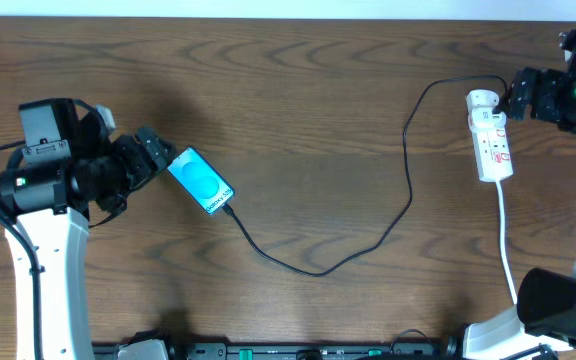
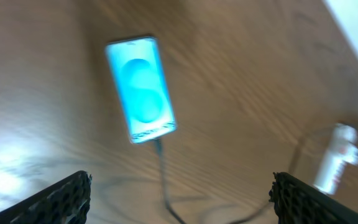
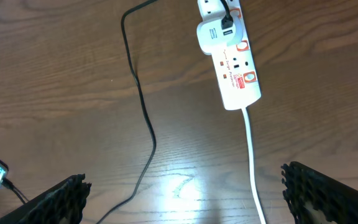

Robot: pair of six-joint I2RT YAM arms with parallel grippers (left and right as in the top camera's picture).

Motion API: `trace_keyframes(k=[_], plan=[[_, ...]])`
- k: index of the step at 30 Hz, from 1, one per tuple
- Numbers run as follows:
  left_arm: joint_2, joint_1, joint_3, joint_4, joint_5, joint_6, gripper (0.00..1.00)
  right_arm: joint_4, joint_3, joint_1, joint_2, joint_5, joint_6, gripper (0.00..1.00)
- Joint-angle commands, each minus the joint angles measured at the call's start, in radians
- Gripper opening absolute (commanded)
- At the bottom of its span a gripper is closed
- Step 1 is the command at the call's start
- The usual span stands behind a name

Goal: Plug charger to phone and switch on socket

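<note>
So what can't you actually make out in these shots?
Text on the phone: blurred in the left wrist view, too small overhead.
Switch positions on the socket: too small everywhere; the right wrist view's top edge cuts its far end.
Tip of the charger at the phone: blurred or too small to confirm seating.

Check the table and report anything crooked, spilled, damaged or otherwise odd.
Nothing stands out. The phone lies flat at a slant, screen lit, with the charger in its end. The charger runs in a loose, untangled loop to the socket, which lies flat. No spill or damage shows.
</note>
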Motion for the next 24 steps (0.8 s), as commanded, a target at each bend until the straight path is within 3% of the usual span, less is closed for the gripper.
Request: trace_keyframes(k=[1, 5, 14, 24], plan=[[-0.032, -0.003, -0.034, 0.001, -0.175, -0.004, 0.93, -0.003, 0.010, 0.008, -0.013, 0.004, 0.006, 0.99], [-0.098, -0.036, -0.106, 0.079, -0.212, 0.057, 0.93, -0.003, 0.010, 0.008, -0.013, 0.004, 0.006, 0.99], [-0.406, -0.156, -0.410, 0.446, -0.212, 0.236, 0.93, -0.003, 0.010, 0.008, -0.013, 0.004, 0.006, 0.99], [-0.774, -0.172, -0.776, 0.881, -0.211, 0.262, 0.93, -0.003, 0.010, 0.008, -0.013, 0.004, 0.006, 0.99]])
